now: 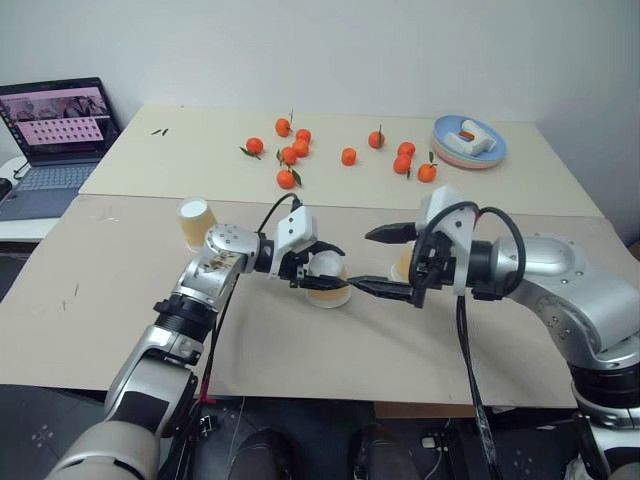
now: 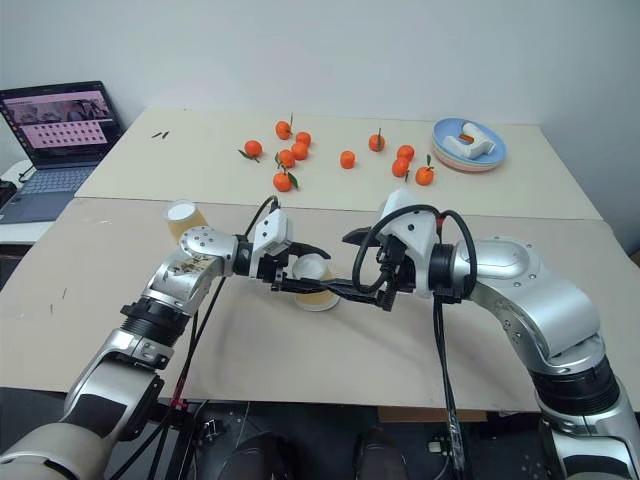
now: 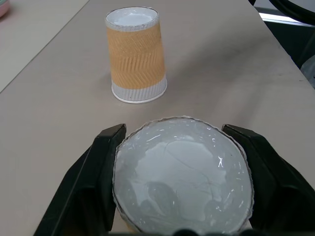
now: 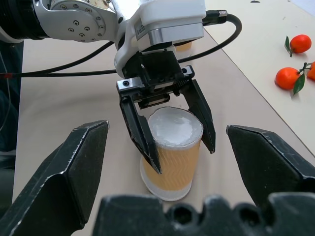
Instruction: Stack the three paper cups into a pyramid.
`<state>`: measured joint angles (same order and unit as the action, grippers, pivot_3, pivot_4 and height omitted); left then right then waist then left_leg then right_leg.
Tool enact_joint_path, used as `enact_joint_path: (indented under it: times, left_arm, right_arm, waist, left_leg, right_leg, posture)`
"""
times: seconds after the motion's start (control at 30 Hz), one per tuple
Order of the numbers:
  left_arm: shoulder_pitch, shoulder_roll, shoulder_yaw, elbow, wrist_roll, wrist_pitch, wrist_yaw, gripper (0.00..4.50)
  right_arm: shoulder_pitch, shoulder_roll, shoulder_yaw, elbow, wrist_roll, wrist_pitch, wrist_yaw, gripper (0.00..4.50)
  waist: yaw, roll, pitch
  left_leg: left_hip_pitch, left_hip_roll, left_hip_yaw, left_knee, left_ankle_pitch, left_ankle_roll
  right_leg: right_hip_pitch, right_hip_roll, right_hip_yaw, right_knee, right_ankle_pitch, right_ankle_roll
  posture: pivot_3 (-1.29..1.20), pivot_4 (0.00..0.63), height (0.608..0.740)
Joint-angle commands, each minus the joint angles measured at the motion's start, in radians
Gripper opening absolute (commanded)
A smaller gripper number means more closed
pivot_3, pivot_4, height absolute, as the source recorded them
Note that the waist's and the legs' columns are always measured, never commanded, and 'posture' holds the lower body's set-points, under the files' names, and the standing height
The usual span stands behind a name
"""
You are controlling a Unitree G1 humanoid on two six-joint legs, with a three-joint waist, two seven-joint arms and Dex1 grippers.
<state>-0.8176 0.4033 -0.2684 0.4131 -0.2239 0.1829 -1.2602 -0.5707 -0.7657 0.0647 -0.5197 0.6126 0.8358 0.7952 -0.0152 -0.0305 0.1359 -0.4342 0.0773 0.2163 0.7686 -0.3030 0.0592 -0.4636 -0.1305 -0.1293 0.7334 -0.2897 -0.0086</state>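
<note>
Three tan paper cups stand upside down on the near table. One cup (image 1: pixel 197 222) is alone at the far left. The middle cup (image 1: pixel 331 292) stands between the fingers of my left gripper (image 1: pixel 327 268), which is closed on it; in the right wrist view the black fingers (image 4: pixel 139 135) flank the cup (image 4: pixel 172 157). The third cup (image 3: pixel 136 56) stands just beyond it, partly hidden behind my right gripper (image 1: pixel 386 262). The right gripper is wide open and empty, pointing at the middle cup from the right.
Several tangerines (image 1: pixel 290 155) lie scattered on the far table. A blue plate (image 1: pixel 470 150) with a small object sits at the back right. An open laptop (image 1: pixel 55 130) stands at the far left. A seam (image 1: pixel 140 196) separates the two tabletops.
</note>
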Motion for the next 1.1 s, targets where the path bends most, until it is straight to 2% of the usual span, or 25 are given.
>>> enact_joint_path:
  times: [0.03,0.2,0.3,0.33,0.4,0.47,0.53,0.6,0.67,0.77,0.87,1.0,1.1]
  left_arm:
    - [-0.027,0.005,0.059,-0.087,-0.042,0.027,0.007,4.47]
    - [-0.023,0.078,0.149,-0.282,-0.154,0.208,0.008,4.47]
    - [-0.028,0.144,0.262,-0.419,-0.292,0.398,0.052,4.47]
    - [-0.024,0.158,0.307,-0.458,-0.333,0.452,0.09,4.47]
    - [-0.008,0.126,0.41,-0.513,-0.364,0.501,0.268,4.47]
    - [0.02,0.04,0.478,-0.541,-0.272,0.503,0.561,4.47]
    - [0.094,-0.025,0.466,-0.583,-0.057,0.392,0.838,4.47]
    - [0.207,-0.069,0.424,-0.655,0.105,0.315,1.01,4.47]
    - [0.259,-0.148,0.454,-0.7,0.134,0.339,1.145,4.47]
    - [0.364,-0.19,0.42,-0.729,0.243,0.321,1.258,4.47]
    - [0.425,-0.213,0.433,-0.713,0.28,0.329,1.324,4.47]
    - [0.433,-0.218,0.513,-0.626,0.245,0.382,1.357,4.47]
    - [0.412,-0.196,0.53,-0.557,0.214,0.381,1.318,4.47]
  right_arm:
    - [-0.011,0.004,-0.025,-0.017,0.009,-0.009,0.0,4.5]
    - [-0.025,0.015,-0.007,0.013,-0.004,-0.029,0.022,4.5]
    - [-0.028,0.019,-0.001,0.033,-0.011,-0.043,0.039,4.5]
    - [-0.027,0.018,0.002,0.04,-0.016,-0.049,0.046,4.5]
    - [-0.024,0.02,0.007,0.051,-0.025,-0.06,0.056,4.5]
    - [-0.024,0.025,0.012,0.062,-0.03,-0.067,0.063,4.5]
    - [-0.024,0.029,0.017,0.071,-0.035,-0.074,0.07,4.5]
    - [-0.027,0.035,0.023,0.079,-0.035,-0.076,0.078,4.5]
    - [-0.029,0.037,0.026,0.081,-0.035,-0.078,0.089,4.5]
    - [-0.041,0.042,0.036,0.095,-0.045,-0.083,0.101,4.5]
    - [-0.05,0.044,0.049,0.114,-0.065,-0.095,0.114,4.5]
    - [-0.052,0.049,0.055,0.119,-0.073,-0.105,0.124,4.5]
    - [-0.055,0.055,0.051,0.118,-0.072,-0.105,0.124,4.5]
  waist:
    - [0.0,0.0,0.0]
    - [-0.003,0.0,0.0]
    - [-0.005,0.001,0.001]
    - [-0.005,0.001,0.001]
    - [-0.004,0.001,0.001]
    - [0.0,0.001,0.001]
    - [0.007,0.001,0.001]
    - [0.006,0.001,0.001]
    - [0.004,0.0,0.002]
    - [0.006,-0.003,0.004]
    - [0.006,-0.003,0.004]
    - [0.007,-0.003,0.004]
    - [0.006,-0.003,0.004]
  left_leg:
    - [0.0,0.0,0.0,0.0,0.0,0.0]
    - [-0.001,0.0,0.0,0.0,0.0,0.0]
    - [-0.001,0.001,0.0,0.0,0.0,0.0]
    - [-0.001,0.001,0.0,0.0,0.0,0.0]
    - [-0.001,0.001,-0.001,0.0,0.0,0.0]
    - [0.0,0.0,-0.002,0.0,0.0,0.0]
    - [0.003,-0.001,-0.004,0.0,0.0,0.0]
    - [0.005,-0.002,-0.005,0.0,0.0,0.0]
    - [0.004,-0.003,-0.005,-0.001,0.0,0.0]
    - [0.001,-0.002,-0.005,0.0,0.0,0.0]
    - [0.002,-0.002,-0.005,-0.001,0.0,0.0]
    - [0.002,-0.001,-0.005,0.0,0.0,0.0]
    - [0.002,-0.001,-0.005,-0.001,0.0,0.0]
  right_leg:
    - [0.0,0.0,0.0,0.0,0.0,0.0]
    - [-0.001,0.0,0.0,0.0,0.0,0.0]
    - [-0.001,0.0,0.0,0.0,0.0,0.0]
    - [-0.001,0.0,0.0,0.0,0.0,0.0]
    - [-0.001,0.0,0.0,0.0,0.0,0.0]
    - [0.001,-0.001,0.001,0.0,0.0,0.0]
    - [0.006,-0.001,0.001,-0.001,0.0,0.001]
    - [0.009,-0.002,0.003,-0.002,0.0,0.001]
    - [0.007,-0.002,0.003,-0.001,0.0,0.001]
    - [0.005,-0.001,-0.001,0.0,0.0,0.001]
    - [0.005,-0.002,-0.002,-0.001,0.0,0.001]
    - [0.006,-0.002,-0.003,0.0,0.0,0.001]
    - [0.005,-0.003,-0.003,0.0,0.0,0.001]
  posture:
    - [0.0,0.15,0.68]
    - [0.0,0.15,0.68]
    - [0.0,0.15,0.68]
    - [0.0,0.15,0.68]
    - [0.0,0.15,0.68]
    - [0.0,0.15,0.68]
    - [0.0,0.15,0.68]
    - [0.0,0.15,0.68]
    - [0.0,0.15,0.68]
    - [0.0,0.15,0.68]
    - [0.0,0.15,0.68]
    - [0.0,0.15,0.68]
    - [0.0,0.15,0.68]
